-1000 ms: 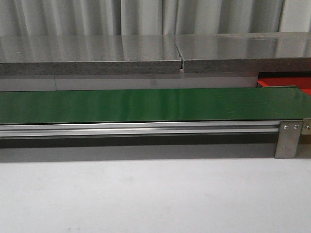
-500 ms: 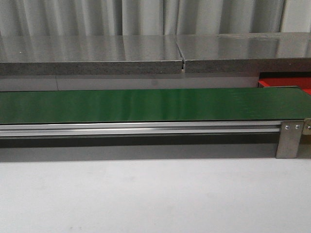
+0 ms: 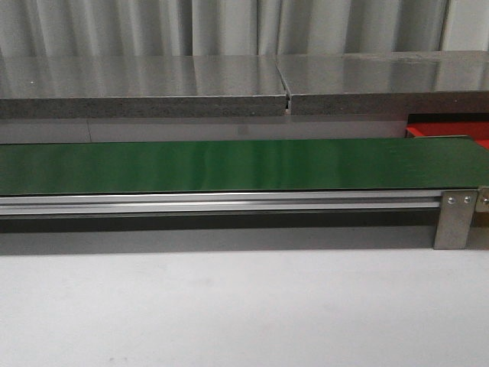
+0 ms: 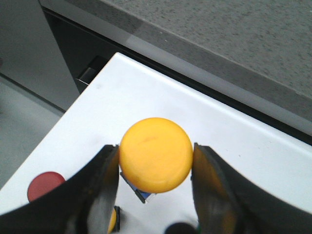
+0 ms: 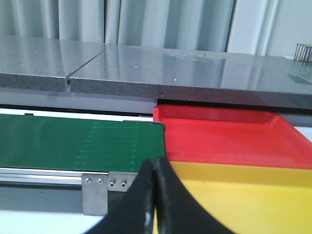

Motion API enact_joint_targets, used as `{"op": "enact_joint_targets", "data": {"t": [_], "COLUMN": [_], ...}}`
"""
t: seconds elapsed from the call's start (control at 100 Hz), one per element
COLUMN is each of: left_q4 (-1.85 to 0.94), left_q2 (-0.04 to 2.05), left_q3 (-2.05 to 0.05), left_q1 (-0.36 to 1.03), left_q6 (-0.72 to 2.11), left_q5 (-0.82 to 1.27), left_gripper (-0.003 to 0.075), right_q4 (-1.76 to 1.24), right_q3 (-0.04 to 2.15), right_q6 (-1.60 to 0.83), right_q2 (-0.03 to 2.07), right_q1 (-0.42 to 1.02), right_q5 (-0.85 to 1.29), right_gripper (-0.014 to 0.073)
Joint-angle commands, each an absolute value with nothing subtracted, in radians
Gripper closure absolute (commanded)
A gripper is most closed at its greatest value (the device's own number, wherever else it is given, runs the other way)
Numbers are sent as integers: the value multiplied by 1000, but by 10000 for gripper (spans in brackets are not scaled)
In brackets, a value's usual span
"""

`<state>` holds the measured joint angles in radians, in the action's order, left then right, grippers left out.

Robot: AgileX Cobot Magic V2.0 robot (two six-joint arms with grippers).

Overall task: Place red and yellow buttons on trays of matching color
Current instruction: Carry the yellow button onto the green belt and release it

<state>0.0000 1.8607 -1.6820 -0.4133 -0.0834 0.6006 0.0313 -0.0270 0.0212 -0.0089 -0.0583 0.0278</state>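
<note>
The white worktop [image 3: 244, 306] carries the long green belt [image 3: 229, 165]; past its right end the red tray [image 5: 229, 139] sits edge to edge with the yellow tray [image 5: 243, 200]. The left claw [image 4: 155, 168] clamps a yellow button [image 4: 156, 154] over the worktop's corner, near a loose red button [image 4: 44, 185]. The right claw [image 5: 156, 183] has its tips pressed together, gripping nothing.

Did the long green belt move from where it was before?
No. The green belt sits in the same spot, its end lined up with the steel bracket as before.
</note>
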Motion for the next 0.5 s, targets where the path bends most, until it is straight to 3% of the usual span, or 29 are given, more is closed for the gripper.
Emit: {"op": "enact_joint_targets", "data": {"t": [0.0, 0.22, 0.49], "left_q4": [0, -6, -38], "left_q2": [1722, 1550, 1510], "left_q3": [-1614, -1366, -1201], "left_q1": [-395, -321, -218], "left_q6": [-83, -81, -81], "left_q5": [496, 459, 388], "left_gripper": [459, 459, 459], "right_q4": [39, 39, 39], "right_q3": [-17, -17, -17], "right_q6": [21, 21, 21], "right_q2": [-25, -25, -25], "right_q1": [-63, -63, -63], "right_q5": [-54, -54, -54], "right_gripper": [660, 660, 660]}}
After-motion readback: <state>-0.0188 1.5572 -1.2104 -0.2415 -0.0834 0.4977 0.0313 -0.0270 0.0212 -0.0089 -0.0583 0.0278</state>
